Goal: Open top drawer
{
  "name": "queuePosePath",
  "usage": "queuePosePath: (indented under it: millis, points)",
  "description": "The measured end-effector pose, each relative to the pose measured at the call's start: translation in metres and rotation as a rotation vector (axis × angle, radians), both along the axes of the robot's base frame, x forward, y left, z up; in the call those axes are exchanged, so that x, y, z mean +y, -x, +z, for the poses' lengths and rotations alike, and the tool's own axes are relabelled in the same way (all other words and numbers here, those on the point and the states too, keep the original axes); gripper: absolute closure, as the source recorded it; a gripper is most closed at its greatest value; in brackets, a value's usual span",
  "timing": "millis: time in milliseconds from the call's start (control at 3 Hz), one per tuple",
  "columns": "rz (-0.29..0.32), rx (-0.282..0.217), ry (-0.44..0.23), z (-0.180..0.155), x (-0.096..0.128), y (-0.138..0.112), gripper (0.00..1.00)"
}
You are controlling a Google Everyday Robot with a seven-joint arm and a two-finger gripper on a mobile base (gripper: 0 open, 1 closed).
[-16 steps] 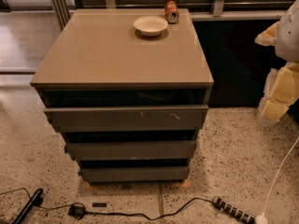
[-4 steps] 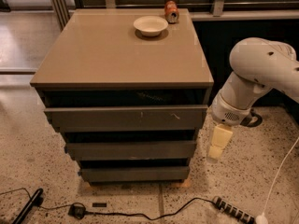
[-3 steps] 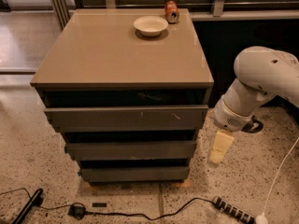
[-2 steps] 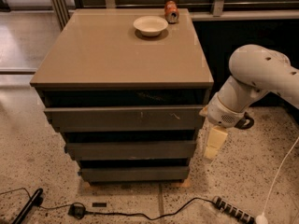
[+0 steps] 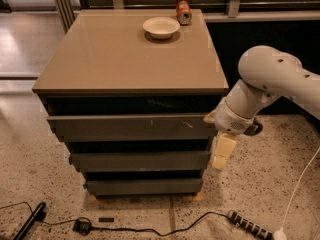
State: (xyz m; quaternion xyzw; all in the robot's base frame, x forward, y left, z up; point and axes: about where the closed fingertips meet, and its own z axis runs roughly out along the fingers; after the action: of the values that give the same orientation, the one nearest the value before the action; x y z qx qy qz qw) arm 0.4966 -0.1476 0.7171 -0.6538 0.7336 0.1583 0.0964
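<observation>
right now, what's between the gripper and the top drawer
Nothing. In the camera view the gripper hangs right beside the right end of the top drawer, with no object between them; whether they touch is unclear.

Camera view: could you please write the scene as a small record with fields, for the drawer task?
cabinet top: holds a bowl and a can near its back edge
top drawer: looks closed, with a dark gap above it
end effector: at the cabinet's right side, beside the drawer fronts, pointing down; contact cannot be told
floor: a cable and a power strip lie in front of the cabinet
</observation>
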Motion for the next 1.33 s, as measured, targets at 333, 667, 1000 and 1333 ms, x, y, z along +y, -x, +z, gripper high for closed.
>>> queuePosePath:
  millis: [333,667,1000,1333]
  points:
    - [0.076,-0.011,-0.017,0.004,0.023,-0.001,0.0]
    - [0.078,-0.004,-0.015,0.003,0.022,0.002,0.0]
    - [0.028,-0.039,-0.059,0.001,0.026,-0.007,0.0]
    - [-0.013,-0.07,-0.1,0.0,0.036,-0.025,0.0]
